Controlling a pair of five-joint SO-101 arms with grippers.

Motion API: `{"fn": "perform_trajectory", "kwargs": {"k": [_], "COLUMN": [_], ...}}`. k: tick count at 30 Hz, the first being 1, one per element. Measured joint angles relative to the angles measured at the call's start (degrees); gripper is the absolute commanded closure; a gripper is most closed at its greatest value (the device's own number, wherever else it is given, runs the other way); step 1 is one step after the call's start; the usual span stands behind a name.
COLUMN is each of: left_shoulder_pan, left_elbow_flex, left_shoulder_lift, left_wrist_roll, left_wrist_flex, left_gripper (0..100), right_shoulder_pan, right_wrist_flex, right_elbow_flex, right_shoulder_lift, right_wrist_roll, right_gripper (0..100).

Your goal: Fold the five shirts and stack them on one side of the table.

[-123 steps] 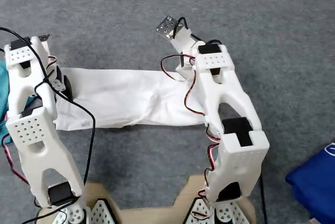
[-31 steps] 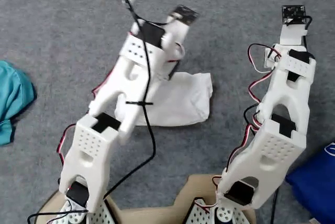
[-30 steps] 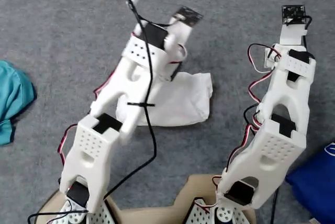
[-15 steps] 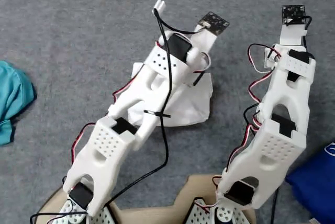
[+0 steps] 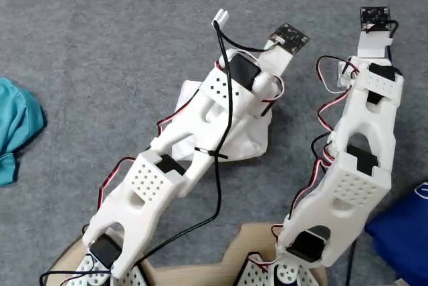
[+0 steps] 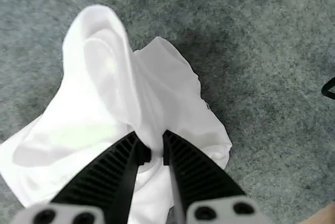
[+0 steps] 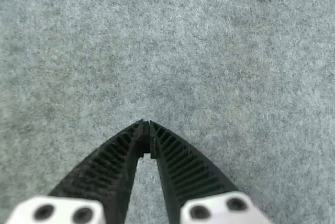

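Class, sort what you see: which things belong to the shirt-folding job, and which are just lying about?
Job in hand: white shirt, pinched in the left claw; teal shirt; blue shirt; right claw, shut on nothing.
Lying about: grey table mat; wooden base board.

Illumination is bright, diffuse and even across the grey table cover [image 5: 100,52] in the high view. The left arm [image 5: 204,112] and right arm [image 5: 358,132] cast soft, short shadows close beside them. In the left wrist view the white shirt [image 6: 99,93] nears overexposure on its raised fold, and a darker shadow borders its edge. The right wrist view shows uniform light on the cover.
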Motion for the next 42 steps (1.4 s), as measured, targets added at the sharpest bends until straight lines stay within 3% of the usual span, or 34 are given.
{"fn": "perform_trajectory", "kwargs": {"k": [3, 7, 13, 19, 25, 31, 36, 42], "left_shoulder_pan": [-0.35, -3.87, -13.10, -24.70, -33.41, -36.92, -40.00, -52.40], "left_elbow_flex": [0.00, -0.70, -9.58, -10.90, 1.85, 21.45, 35.87, 44.57], "left_shoulder_lift": [0.00, 0.00, -0.09, -0.53, -8.79, -21.36, -29.01, -38.42], "left_wrist_roll": [2.46, 9.23, 10.73, 10.73, 3.78, -0.62, -4.48, -8.88], "left_wrist_flex": [0.79, 1.05, 5.10, 5.63, 5.63, 5.63, 5.63, 5.63], "left_gripper": [73, 73, 73, 81, 99, 98, 98, 98], "right_shoulder_pan": [0.00, 0.00, -1.41, -10.11, -20.31, -31.65, -40.00, -45.71], "right_wrist_flex": [0.00, 0.35, 3.78, 17.76, 34.64, 40.97, 45.10, 56.62], "right_elbow_flex": [0.00, 0.00, -0.44, -7.03, -16.44, -24.35, -31.56, -46.77], "right_shoulder_lift": [0.00, 0.00, 0.00, -1.32, -6.15, -6.51, 0.44, 8.62], "right_wrist_roll": [0.00, 0.00, 0.79, 1.85, 9.32, 18.55, 20.13, 19.34], "right_gripper": [99.0, 99.0, 99.0, 99.0, 99.0, 99.0, 98.8, 83.5]}}
